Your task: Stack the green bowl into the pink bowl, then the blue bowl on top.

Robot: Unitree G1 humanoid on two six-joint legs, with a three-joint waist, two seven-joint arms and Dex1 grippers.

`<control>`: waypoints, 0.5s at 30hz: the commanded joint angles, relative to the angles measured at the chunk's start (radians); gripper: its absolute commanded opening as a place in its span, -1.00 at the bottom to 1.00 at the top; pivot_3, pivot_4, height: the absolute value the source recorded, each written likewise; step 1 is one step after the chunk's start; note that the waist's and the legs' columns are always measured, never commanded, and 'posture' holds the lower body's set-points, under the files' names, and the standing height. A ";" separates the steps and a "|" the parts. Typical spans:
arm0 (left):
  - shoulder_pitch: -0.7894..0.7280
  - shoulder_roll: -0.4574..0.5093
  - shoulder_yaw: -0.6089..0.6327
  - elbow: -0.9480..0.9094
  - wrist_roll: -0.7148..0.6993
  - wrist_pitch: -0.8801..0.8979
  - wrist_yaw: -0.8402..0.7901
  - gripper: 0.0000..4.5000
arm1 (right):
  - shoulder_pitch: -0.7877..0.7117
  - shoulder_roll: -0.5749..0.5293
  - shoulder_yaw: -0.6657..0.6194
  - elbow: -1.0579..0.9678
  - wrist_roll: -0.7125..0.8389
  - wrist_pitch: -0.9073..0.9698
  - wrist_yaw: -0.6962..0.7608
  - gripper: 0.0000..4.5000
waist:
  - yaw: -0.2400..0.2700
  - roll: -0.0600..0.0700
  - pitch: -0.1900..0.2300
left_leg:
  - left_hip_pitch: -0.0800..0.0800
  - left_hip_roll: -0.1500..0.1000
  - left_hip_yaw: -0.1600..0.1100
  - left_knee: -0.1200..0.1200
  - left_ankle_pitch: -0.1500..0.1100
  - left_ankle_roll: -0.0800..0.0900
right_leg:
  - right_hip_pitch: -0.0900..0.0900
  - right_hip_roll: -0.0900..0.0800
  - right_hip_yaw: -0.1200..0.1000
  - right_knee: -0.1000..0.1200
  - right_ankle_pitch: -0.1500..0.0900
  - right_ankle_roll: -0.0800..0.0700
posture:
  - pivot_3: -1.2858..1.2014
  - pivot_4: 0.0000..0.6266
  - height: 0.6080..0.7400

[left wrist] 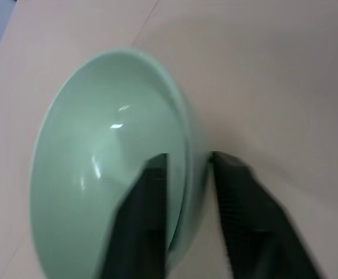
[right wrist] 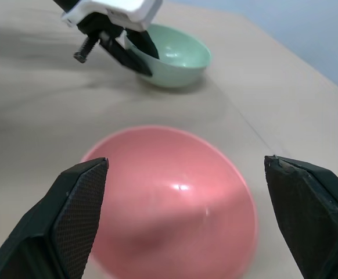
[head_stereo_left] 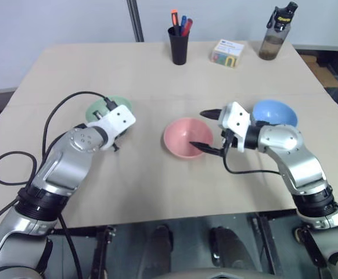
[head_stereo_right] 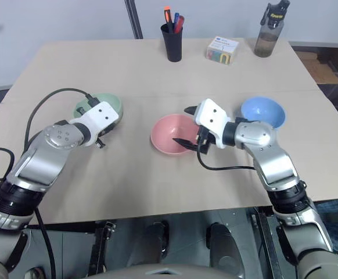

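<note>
The green bowl [left wrist: 99, 145] stands at the left of the table. My left gripper [left wrist: 189, 160] is closing on its near rim, one finger inside the bowl and one outside. The right wrist view shows this same gripper at the green bowl [right wrist: 178, 55]. The pink bowl [head_stereo_left: 183, 136] sits upright and empty in the middle of the table. My right gripper [head_stereo_left: 207, 129] hovers open over its right edge, its fingers spread wide with nothing between them. The blue bowl [head_stereo_left: 275, 111] sits upright at the right, just behind my right wrist.
At the back of the table [head_stereo_left: 157, 192] stand a black cup of pens [head_stereo_left: 179, 45], a small colourful box [head_stereo_left: 227, 52] and a dark bottle [head_stereo_left: 276, 35]. A black cable [head_stereo_left: 18, 163] loops over the table beside my left arm.
</note>
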 commanded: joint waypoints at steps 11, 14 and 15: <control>0.272 0.107 0.240 -0.314 -0.142 -0.187 -0.265 -0.96 | 0.148 -0.080 -0.142 -0.123 0.102 -0.004 -0.030 1.00 | 0.000 -0.001 0.000 | 0.001 0.001 0.000 0.002 0.000 0.000 | 0.000 0.000 0.001 0.003 -0.003 -0.003 | 0.03 -0.52 1.00; 0.273 0.115 0.288 -0.363 -0.191 -0.244 -0.310 -0.96 | 0.276 -0.109 -0.222 -0.166 0.159 -0.042 -0.010 1.00 | 0.013 -0.002 0.001 | 0.000 0.000 0.001 0.001 0.000 0.000 | 0.000 -0.001 0.000 0.001 -0.002 -0.005 | 0.03 -0.52 1.00; 0.252 0.105 0.290 -0.374 -0.216 -0.252 -0.325 -0.96 | 0.315 -0.118 -0.245 -0.182 0.171 -0.042 -0.013 1.00 | 0.014 -0.002 0.001 | 0.000 0.000 0.001 0.002 0.000 0.000 | 0.001 -0.001 0.000 0.001 -0.003 -0.004 | 0.03 -0.52 1.00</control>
